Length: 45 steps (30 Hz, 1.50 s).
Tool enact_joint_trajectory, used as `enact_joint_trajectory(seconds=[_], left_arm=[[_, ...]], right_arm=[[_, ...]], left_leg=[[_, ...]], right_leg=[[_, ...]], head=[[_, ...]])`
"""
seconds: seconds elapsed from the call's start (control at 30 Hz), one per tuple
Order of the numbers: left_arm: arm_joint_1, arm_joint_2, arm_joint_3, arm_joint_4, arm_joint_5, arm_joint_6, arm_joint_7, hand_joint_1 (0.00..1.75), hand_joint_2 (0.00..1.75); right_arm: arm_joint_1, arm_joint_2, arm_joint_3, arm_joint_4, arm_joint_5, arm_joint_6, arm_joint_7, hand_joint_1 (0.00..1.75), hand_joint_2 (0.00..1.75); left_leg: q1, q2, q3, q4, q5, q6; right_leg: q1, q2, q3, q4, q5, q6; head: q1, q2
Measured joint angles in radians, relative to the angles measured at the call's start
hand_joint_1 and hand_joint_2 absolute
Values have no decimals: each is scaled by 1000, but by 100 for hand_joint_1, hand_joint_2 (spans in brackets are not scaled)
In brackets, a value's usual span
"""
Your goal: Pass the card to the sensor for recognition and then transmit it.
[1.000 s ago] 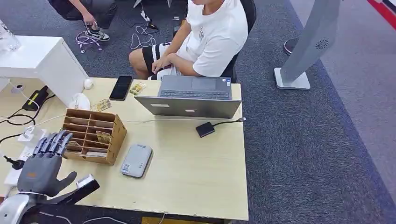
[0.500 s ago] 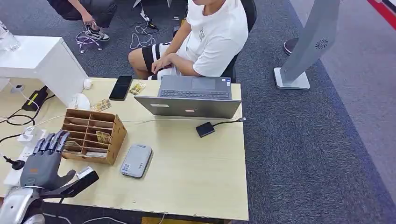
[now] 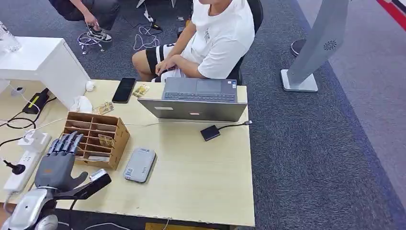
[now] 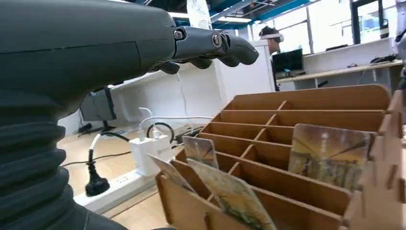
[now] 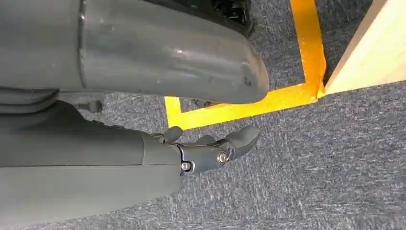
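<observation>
left robot hand (image 3: 58, 165) sits lower left of the head view, fingers (image 3: 64, 143) stretched out flat and apart, thumb out to the side, holding nothing. its fingertips are just beside the near left corner of the wooden card rack (image 3: 96, 138); can't tell if touching. in the left wrist view the fingers (image 4: 210, 45) hang above the rack's slots (image 4: 297, 139), w/ a gap between.

cards: several stand in the rack's slots, one card (image 4: 328, 154) leaning at the right of the wrist pic, another card (image 4: 233, 194) tilted at the bottom centre, a smaller one (image 4: 201, 150) behind it. from the head view one card (image 3: 106, 140) shows in a middle slot.

grey card reader (image 3: 140, 164) lies flat on the counter (image 3: 201, 172), just right of the rack, apart from it. open laptop (image 3: 197, 99) sits at the counter's far edge, a small black box (image 3: 210, 132) on a cable near it. black phone (image 3: 124, 89) upper left of the laptop. a person in a white shirt (image 3: 220, 36) sits behind the laptop.

right robot hand (image 5: 210, 148) hangs over grey carpet beside yellow floor tape (image 5: 249, 103), fingers nearly straight, nothing in it.
</observation>
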<state>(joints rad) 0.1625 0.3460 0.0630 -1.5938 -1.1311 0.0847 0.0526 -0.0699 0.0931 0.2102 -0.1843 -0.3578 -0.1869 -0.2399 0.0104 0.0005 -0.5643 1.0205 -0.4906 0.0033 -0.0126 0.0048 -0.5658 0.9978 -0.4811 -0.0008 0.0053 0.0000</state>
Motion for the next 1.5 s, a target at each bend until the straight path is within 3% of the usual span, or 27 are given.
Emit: enact_joint_trajectory(seconds=[0.23,0.7,1.5], left_arm=[[-35,-2,-36,25,0,3,17,0,175],[-39,8,-38,76,19,-1,60,0,175],[-61,-3,-38,98,7,3,52,0,175]], right_arm=[[0,2,3,0,2,0,3,0,0],[0,3,9,0,18,0,9,0,0],[-4,3,9,-2,19,0,8,0,0]], left_leg=[[0,0,0,0,0,0],[0,0,0,0,0,0],[0,0,0,0,0,0]], right_leg=[[0,0,0,0,0,0],[0,0,0,0,0,0],[0,0,0,0,0,0]], head=[[0,0],[0,0],[0,0]])
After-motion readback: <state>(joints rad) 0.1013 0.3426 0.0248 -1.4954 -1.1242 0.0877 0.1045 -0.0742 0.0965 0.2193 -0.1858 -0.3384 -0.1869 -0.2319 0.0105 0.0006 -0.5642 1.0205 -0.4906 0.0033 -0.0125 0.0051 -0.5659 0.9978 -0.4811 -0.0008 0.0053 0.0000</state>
